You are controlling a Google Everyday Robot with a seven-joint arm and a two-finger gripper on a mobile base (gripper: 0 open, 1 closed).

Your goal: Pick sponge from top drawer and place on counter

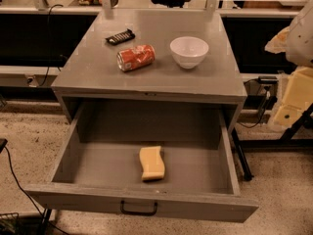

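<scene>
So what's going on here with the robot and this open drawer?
A robot is set to take the sponge out of the top drawer. The drawer is pulled open and the sponge lies on its floor near the front, untouched. The gripper is at the right edge of the view, beside the cabinet and well away from the sponge. On the counter lie a red soda can on its side, a white bowl and a dark packet. The pick has not yet begun.
</scene>
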